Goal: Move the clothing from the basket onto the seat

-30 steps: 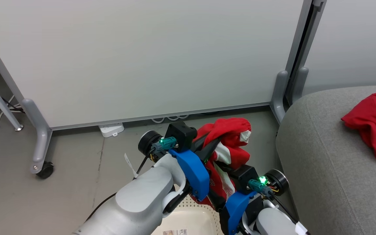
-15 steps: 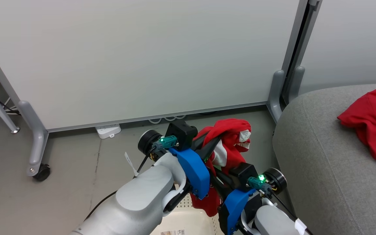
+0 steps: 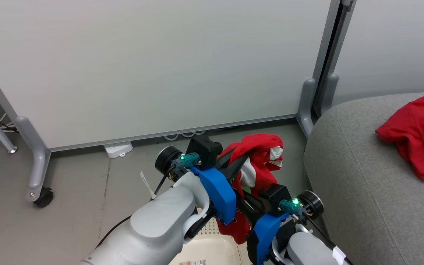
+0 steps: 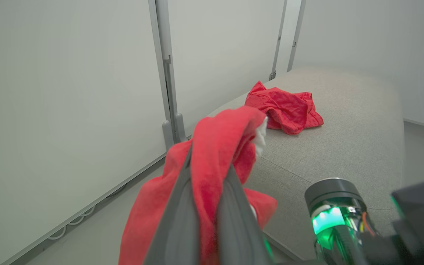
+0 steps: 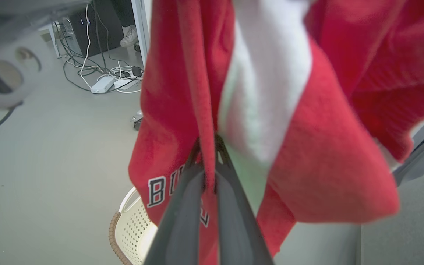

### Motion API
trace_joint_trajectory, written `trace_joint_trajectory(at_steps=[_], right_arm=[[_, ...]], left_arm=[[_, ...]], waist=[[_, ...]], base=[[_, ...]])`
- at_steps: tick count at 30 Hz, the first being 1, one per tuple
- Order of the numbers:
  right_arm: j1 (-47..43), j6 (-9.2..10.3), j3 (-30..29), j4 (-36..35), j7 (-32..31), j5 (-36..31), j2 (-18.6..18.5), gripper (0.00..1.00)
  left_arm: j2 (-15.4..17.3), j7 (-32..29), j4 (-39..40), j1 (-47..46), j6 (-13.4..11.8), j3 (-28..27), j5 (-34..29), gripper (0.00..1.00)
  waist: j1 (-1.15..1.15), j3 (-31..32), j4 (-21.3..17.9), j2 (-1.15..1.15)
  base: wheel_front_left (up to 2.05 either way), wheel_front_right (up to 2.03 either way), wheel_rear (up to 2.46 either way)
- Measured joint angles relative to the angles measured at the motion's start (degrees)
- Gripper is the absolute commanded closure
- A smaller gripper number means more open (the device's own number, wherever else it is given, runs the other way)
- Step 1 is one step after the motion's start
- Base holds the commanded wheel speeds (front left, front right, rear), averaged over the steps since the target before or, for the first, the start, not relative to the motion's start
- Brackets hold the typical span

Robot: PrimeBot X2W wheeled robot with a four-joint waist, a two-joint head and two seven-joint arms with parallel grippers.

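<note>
progress: about half done, by my reading. the plain bright red soft garment point(image 3: 414, 136) lies crumpled on the large light grey woven upholstered seat point(image 3: 359, 191). the second bright red garment, with white stripes and printed lettering point(image 3: 261, 154), is clear of the cream perforated plastic basket point(image 5: 134, 224). it hangs bunched above the basket, beside the seat but not yet over it. left gripper point(image 4: 208, 162) is clenched on an upper fold, right gripper point(image 5: 207, 147) on a lower fold. remaining: carry it across and release it on the seat.
</note>
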State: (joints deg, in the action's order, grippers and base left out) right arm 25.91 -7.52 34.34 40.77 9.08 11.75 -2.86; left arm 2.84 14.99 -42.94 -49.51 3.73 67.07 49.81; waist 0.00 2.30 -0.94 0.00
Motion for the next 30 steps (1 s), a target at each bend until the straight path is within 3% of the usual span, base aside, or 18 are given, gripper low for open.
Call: trace_joint_trajectory(at_steps=[7,8,10,20,30], right_arm=[[0.2,0.0,0.2,0.3,0.1,0.3,0.0,1.0],[0.2,0.0,0.2,0.3,0.1,0.3,0.0,1.0],[0.2,0.0,0.3,0.3,0.1,0.4,0.0,1.0],[0.5,0.01,0.5,0.6,0.3,0.5,0.0,1.0],[0.6,0.0,-1.9,1.5,0.9,-0.1,0.0,1.0]], left_arm=[[0.0,0.0,-0.2,0.0,0.2,0.0,0.0,1.0],[0.0,0.0,-0.2,0.0,0.2,0.0,0.0,0.94],[0.0,0.0,-0.3,0.0,0.3,0.0,0.0,0.0],[0.0,0.0,0.7,0.1,0.2,-1.9,-1.1,0.0],[2.8,0.1,6.7,8.7,0.2,-12.1,-9.9,0.0]], waist=[[0.0,0.0,0.0,0.0],[0.0,0.0,0.0,0.0],[0.0,0.0,-0.1,0.0],[0.0,0.0,-0.2,0.0],[0.0,-0.6,0.1,0.0]], base=[[0.0,0.0,0.0],[0.0,0.0,0.0],[0.0,0.0,0.0],[0.0,0.0,0.0],[0.0,0.0,0.0]])
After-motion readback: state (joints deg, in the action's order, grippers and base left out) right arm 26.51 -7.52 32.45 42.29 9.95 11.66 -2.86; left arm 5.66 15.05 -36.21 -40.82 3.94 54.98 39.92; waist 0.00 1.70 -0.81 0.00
